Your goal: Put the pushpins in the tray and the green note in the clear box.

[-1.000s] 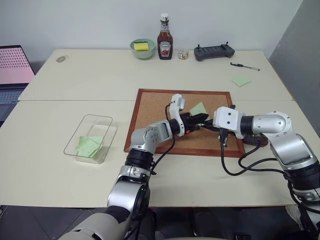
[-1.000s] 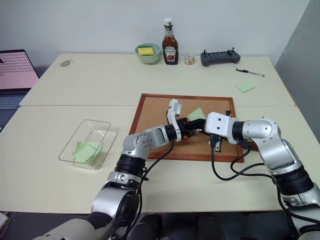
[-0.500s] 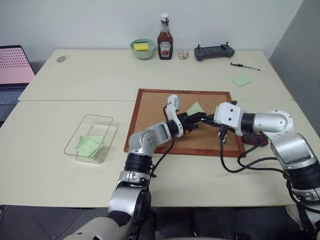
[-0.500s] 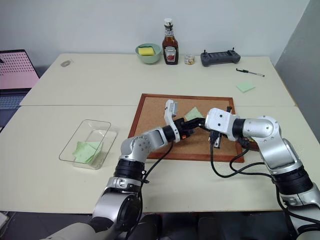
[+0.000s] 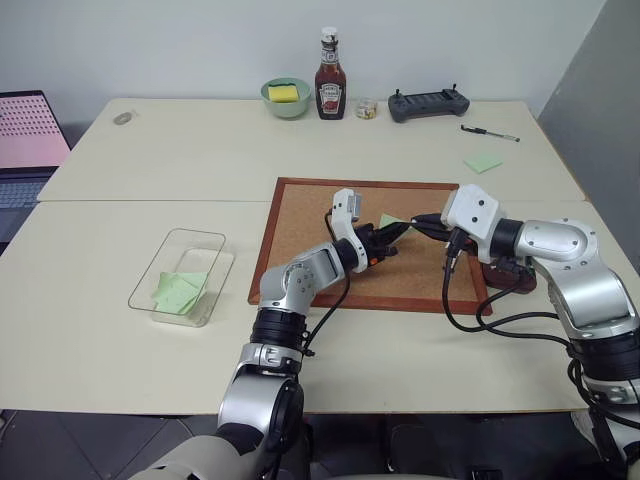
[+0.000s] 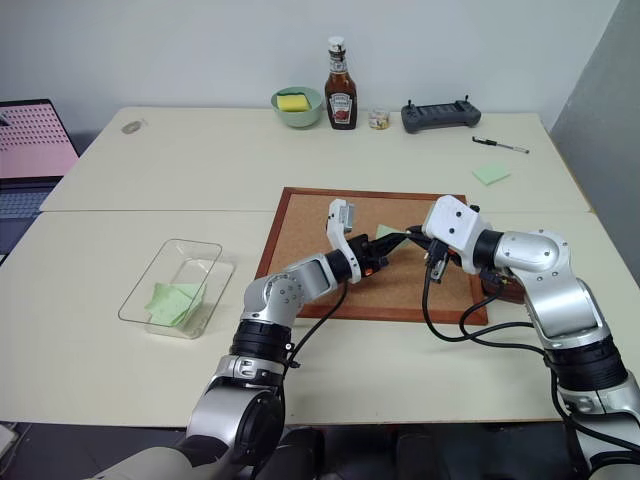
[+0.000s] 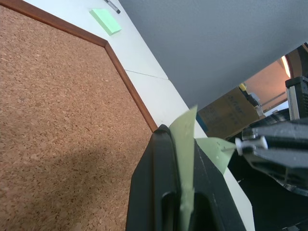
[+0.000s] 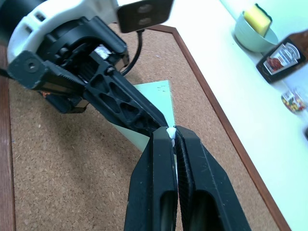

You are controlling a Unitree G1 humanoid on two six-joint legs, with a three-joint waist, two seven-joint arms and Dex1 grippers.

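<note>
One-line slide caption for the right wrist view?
Right hand pinching a white pushpin against the pale-green paper note held by left hand over brown corkboard.

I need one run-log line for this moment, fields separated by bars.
left gripper: shut on green note | right gripper: shut on white pushpin | both above corkboard

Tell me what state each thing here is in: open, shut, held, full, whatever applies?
Left gripper: shut on the green note.
Right gripper: shut on a white pushpin.
Green note: held above the corkboard.
White pushpin: pinched, at the note's corner.
Clear box: open, green slips inside.
Corkboard: flat on the table.
Ketchup bottle: upright, capped.
Green bowl: holds a yellow sponge.
</note>
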